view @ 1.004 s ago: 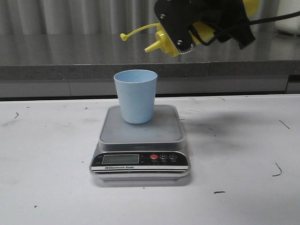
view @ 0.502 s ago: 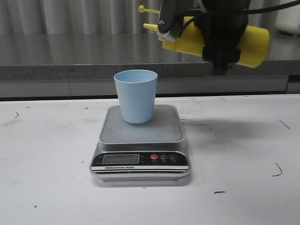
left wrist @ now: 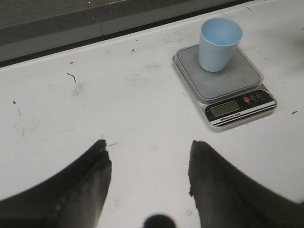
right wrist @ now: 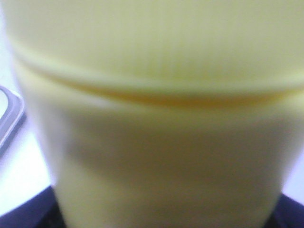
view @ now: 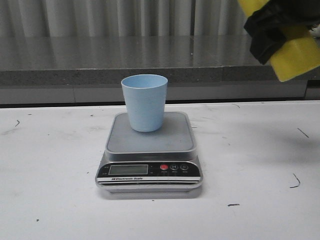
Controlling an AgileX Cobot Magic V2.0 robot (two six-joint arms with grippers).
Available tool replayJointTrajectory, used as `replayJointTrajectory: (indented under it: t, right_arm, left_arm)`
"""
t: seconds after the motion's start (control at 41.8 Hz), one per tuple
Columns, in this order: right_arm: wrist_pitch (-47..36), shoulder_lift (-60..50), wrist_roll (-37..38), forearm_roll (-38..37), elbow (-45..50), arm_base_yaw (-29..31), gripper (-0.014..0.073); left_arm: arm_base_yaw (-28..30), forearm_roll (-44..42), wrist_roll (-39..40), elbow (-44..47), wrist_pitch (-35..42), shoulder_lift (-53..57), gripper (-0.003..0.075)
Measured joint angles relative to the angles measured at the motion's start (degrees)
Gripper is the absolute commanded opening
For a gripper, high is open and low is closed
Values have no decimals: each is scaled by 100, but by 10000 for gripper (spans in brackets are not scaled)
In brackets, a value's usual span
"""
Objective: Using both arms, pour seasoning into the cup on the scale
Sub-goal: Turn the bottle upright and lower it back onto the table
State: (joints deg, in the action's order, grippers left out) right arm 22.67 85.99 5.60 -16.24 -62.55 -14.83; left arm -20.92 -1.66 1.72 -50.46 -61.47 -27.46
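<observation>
The pale blue cup [view: 144,102] stands upright on the grey platform of the silver scale [view: 150,150] in the middle of the white table. High at the right edge of the front view, my right gripper [view: 272,31] is shut on the yellow seasoning bottle [view: 296,54], well right of the cup; only the bottle's base end shows, the nozzle is out of view. The bottle's body [right wrist: 152,118] fills the right wrist view, blurred. My left gripper [left wrist: 148,152] is open and holds nothing, high over bare table, some way from the cup [left wrist: 219,43] and scale [left wrist: 223,83].
A grey stone ledge [view: 100,75] runs along the back of the table, with a ribbed wall behind it. Small dark marks dot the white tabletop [view: 260,150].
The right gripper has swung the bottle to the right, away from above the cup. The nozzle and its tethered cap have left the front view. Cup and scale have not moved.
</observation>
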Motion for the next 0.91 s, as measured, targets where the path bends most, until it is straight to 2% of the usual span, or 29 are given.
replayJointTrajectory:
  t: [0.143,0.406,0.526,0.908]
  right_arm:
    - [-1338,-279,12,103,1040,387,360]
    - [-4543,-167,12,128,2758,795,360]
    - [-5583,206,12,128,3018,924,360]
    - [-7747,1624,-146,235,3038,1182,360]
  left_arm:
    - [0,0,0,0,0,0,364]
    - [0,0,0,0,0,0,364]
    - [0,0,0,0,0,0,364]
    - [0,0,0,0,0,0,364]
